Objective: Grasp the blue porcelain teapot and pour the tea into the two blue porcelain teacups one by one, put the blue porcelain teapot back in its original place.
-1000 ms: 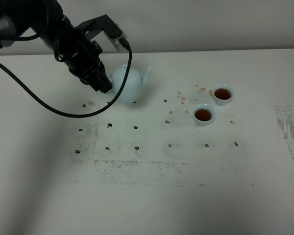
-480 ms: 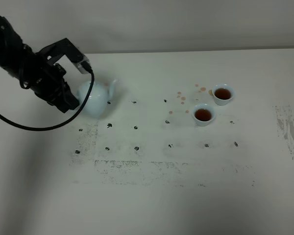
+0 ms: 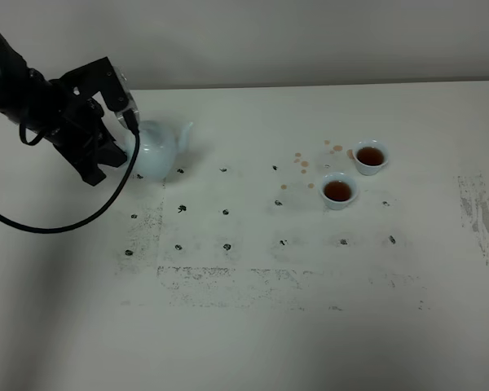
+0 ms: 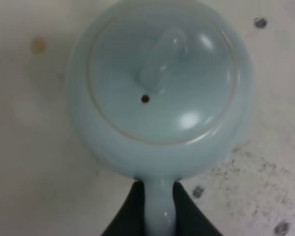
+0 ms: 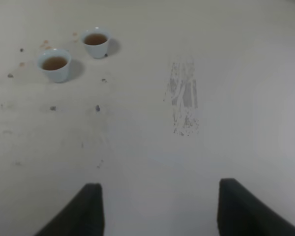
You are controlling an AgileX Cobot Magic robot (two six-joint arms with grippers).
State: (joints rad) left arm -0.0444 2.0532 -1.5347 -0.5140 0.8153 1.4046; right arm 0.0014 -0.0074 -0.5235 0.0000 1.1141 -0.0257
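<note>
The pale blue teapot point(image 3: 156, 148) is held upright above the table at the far left, spout pointing right. My left gripper point(image 3: 124, 147) is shut on its handle; in the left wrist view the black fingertips point(image 4: 135, 206) clamp the handle below the lidded teapot point(image 4: 160, 88). Two blue teacups hold brown tea at the right: one point(image 3: 339, 191) nearer, one point(image 3: 370, 156) farther. They also show in the right wrist view, one point(image 5: 54, 64) beside the other point(image 5: 96, 42). My right gripper point(image 5: 157, 211) is open and empty, out of the high view.
Tea drops point(image 3: 303, 163) stain the table left of the cups. Black dot marks point(image 3: 226, 213) and a scuffed patch point(image 3: 228, 277) cover the middle. A grey smear point(image 3: 482, 216) lies at the right edge. The arm's black cable point(image 3: 57, 224) loops over the table's left.
My left arm has carried the teapot from mid-table leftward and is lowering it at the far left, still gripping the handle. The cups have not moved.
</note>
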